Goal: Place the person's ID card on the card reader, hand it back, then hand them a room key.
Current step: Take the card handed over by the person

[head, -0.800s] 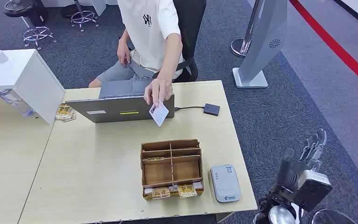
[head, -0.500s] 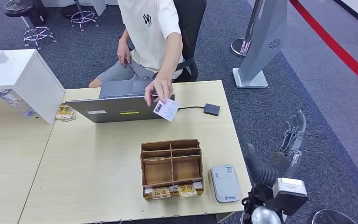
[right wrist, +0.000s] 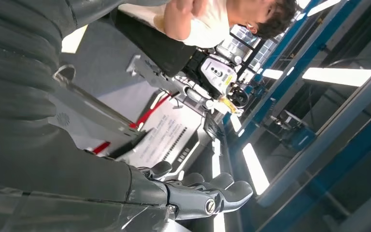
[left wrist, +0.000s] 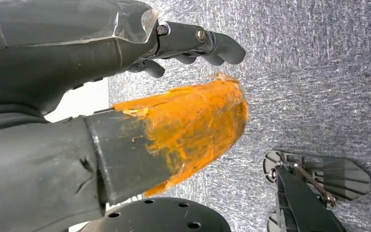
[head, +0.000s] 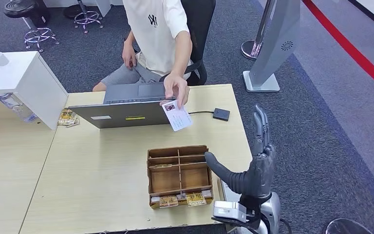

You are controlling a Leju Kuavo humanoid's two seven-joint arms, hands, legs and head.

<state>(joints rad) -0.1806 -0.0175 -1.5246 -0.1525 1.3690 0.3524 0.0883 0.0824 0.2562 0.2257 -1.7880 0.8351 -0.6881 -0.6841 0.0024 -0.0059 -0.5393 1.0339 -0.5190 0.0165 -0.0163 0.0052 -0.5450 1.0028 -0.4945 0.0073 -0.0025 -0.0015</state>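
White ID card (head: 177,117), its print too small to read, is held out over the pale worktop (head: 97,170) by a seated person's hand (head: 175,87), while the right robot hand (head: 253,168) rises empty, fingers spread, ready to take it for the reader.

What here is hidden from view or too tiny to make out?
- Card reader: head view, mostly covered by the raised right hand.
- ID card: head view, print too small to read.
- Wooden organiser: head view, front-slot cards too small to identify.
- Left hand: left wrist view, fingers partly behind its index finger.
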